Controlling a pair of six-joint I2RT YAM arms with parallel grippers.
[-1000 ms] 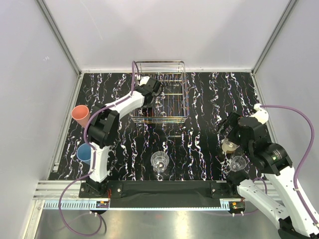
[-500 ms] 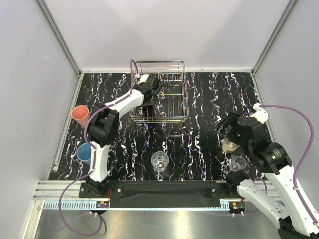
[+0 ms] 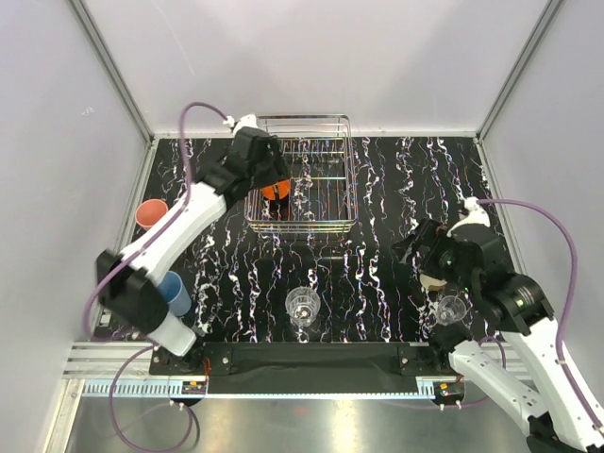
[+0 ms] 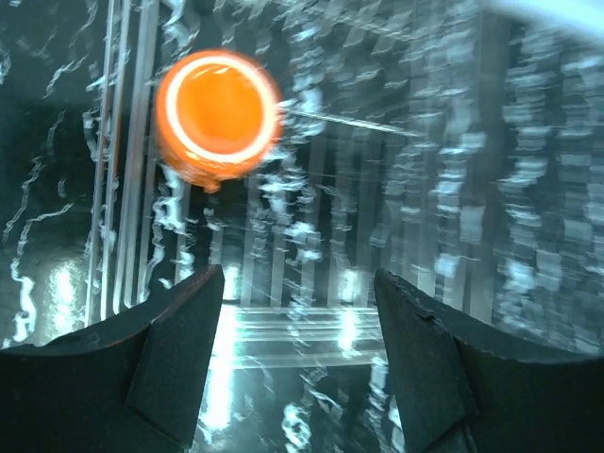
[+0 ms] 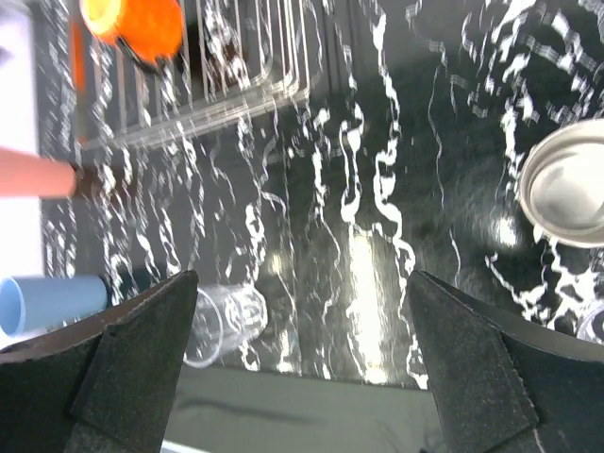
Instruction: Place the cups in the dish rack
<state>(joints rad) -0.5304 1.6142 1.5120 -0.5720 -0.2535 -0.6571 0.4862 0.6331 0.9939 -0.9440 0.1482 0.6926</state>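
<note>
Orange mug [image 3: 276,192] sits mouth-down in the dish rack's [image 3: 351,179] left side; left gripper [image 4: 297,293] hovers over it, jaws apart, empty; right gripper [image 5: 302,283] wide, empty, near the beige cup [image 5: 569,193] at right.

Left tool [image 4: 297,288] released orange mug [image 4: 217,113] into dish rack [image 3: 351,175].

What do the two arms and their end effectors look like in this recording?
The left arm and right arm are white links joined by black housings. A thin lavender cable trails from each: the left cable and the right cable. The left end effector and right end effector each have two dark, matte, wedge-shaped fingers. No markings are readable.
</note>
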